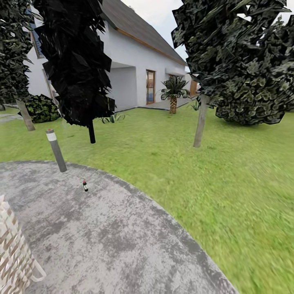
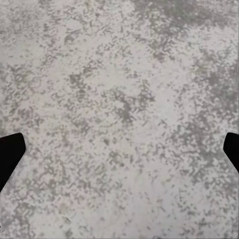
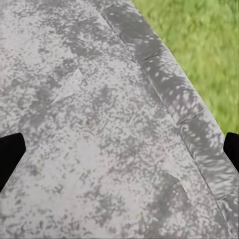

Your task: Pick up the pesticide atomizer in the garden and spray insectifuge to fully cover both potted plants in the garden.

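A: Nearest things?
B: Left gripper (image 2: 119, 149) and right gripper (image 3: 119, 149) hung over the patio (image 1: 122, 228), fingers spread wide, holding nothing; likely carried low for travel. A wicker chair (image 1: 14, 253) sat at the near left.
A: The spray bottle?
B: The spray bottle (image 1: 85, 185) stood upright on the paving, out of reach, near a lamp post (image 1: 56, 150).
A: Beyond?
B: Lawn (image 1: 183, 163), trees, a leafy rosette (image 1: 112, 118) by the house (image 1: 134, 61); too small to tell if potted.

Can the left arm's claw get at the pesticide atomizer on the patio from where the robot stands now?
Probably not yet. The pesticide atomizer stands well ahead near the bollard lamp, while the left claw looks down on bare paving. Nothing blocks the way.
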Tool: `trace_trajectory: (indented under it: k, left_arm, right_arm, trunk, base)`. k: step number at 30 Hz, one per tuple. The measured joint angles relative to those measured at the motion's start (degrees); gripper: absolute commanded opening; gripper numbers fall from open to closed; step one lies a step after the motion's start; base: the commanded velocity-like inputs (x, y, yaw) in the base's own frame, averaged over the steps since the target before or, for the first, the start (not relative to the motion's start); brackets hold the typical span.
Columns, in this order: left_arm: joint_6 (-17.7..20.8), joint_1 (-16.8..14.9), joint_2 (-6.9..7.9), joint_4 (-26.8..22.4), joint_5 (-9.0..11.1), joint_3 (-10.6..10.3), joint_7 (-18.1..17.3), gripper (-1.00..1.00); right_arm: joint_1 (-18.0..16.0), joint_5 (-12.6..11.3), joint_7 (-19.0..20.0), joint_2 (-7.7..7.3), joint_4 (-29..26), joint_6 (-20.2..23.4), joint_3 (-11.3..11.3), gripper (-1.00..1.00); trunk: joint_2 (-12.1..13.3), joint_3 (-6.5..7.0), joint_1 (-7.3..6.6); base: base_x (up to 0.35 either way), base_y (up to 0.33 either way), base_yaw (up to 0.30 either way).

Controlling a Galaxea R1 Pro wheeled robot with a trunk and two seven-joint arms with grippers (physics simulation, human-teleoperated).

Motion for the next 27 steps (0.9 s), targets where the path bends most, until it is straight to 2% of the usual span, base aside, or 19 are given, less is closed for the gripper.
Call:
trace_trajectory:
  k: [11, 27]
  left_arm:
    - [-0.03, -0.02, 0.0, 0.0, 0.02, 0.0, 0.01, 1.0]
    - [-0.09, -0.02, 0.0, 0.02, 0.01, 0.0, 0.05, 1.0]
  right_arm:
    - [0.0, 0.0, 0.0, 0.0, 0.0, 0.0, 0.0, 1.0]
    - [0.02, 0.18, 0.17, -0.01, -0.18, 0.01, 0.03, 1.0]
  trunk:
    - [0.0, 0.0, 0.0]
    - [0.0, 0.0, 0.0]
  base:
    - [0.338, 0.0, 0.252]
    - [0.338, 0.0, 0.014]
